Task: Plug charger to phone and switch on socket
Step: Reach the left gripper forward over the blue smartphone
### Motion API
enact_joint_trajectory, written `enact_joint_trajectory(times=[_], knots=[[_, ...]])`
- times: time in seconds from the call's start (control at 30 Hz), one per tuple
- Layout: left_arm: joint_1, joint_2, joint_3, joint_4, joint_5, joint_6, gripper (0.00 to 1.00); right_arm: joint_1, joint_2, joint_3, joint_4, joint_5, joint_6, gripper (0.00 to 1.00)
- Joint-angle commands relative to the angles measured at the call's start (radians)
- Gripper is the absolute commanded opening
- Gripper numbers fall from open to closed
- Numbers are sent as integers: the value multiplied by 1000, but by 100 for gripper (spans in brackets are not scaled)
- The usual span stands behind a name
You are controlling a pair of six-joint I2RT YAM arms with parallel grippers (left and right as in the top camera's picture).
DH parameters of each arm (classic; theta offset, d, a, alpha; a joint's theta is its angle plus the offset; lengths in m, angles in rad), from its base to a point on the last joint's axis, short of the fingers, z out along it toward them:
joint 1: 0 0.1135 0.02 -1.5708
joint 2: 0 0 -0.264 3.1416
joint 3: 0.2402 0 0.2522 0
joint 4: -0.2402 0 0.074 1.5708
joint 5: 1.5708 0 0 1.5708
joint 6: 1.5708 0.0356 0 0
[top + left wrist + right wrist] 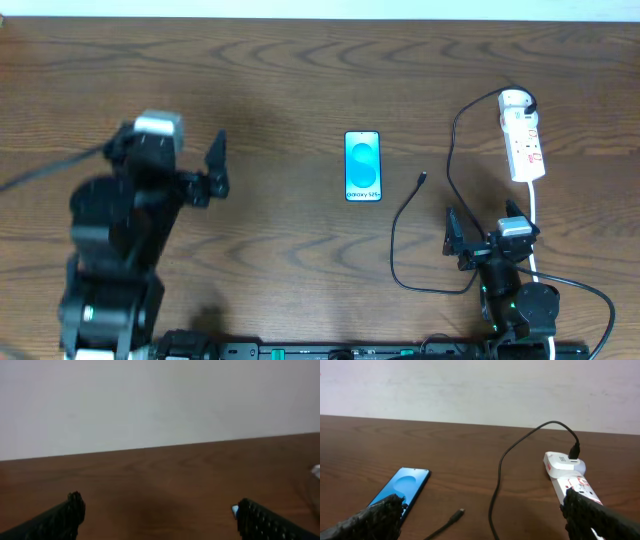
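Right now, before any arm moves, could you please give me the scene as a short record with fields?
phone: flat on the table, screen up and lit
charger: plug in the far end of the socket; connector tip on the table to the right of the phone, not touching it
socket: on the right side of the table; switch state cannot be told
left hand: open, empty, over bare table
right hand: open, empty, facing phone and socket
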Motion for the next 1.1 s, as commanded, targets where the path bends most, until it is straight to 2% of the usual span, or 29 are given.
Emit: enact_joint_trajectory(times=[0.0, 0.13, 0.2, 0.3, 0.47, 0.6, 0.83, 1.07], knots=[[4, 101, 20, 45, 132, -43, 98, 8, -1, -2, -5, 5, 11, 99], [-6, 244, 74, 72, 176, -201, 98, 8, -1, -2, -5, 5, 11, 99], [-27, 333, 139, 16, 175, -214, 98, 8, -1, -2, -5, 5, 11, 99], [-65, 497, 304, -144, 175, -214, 98, 8, -1, -2, -5, 5, 11, 99], [-127, 813, 698, -502, 146, -225, 98, 8, -1, -2, -5, 5, 11, 99], [-195, 1038, 978, -721, -12, -243, 98, 8, -1, -2, -5, 5, 11, 99], [-305, 1191, 1021, -680, 113, -260, 98, 8, -1, -2, -5, 5, 11, 99], [-386, 1281, 1022, -699, 57, -493, 98, 8, -1, -2, -5, 5, 11, 99]])
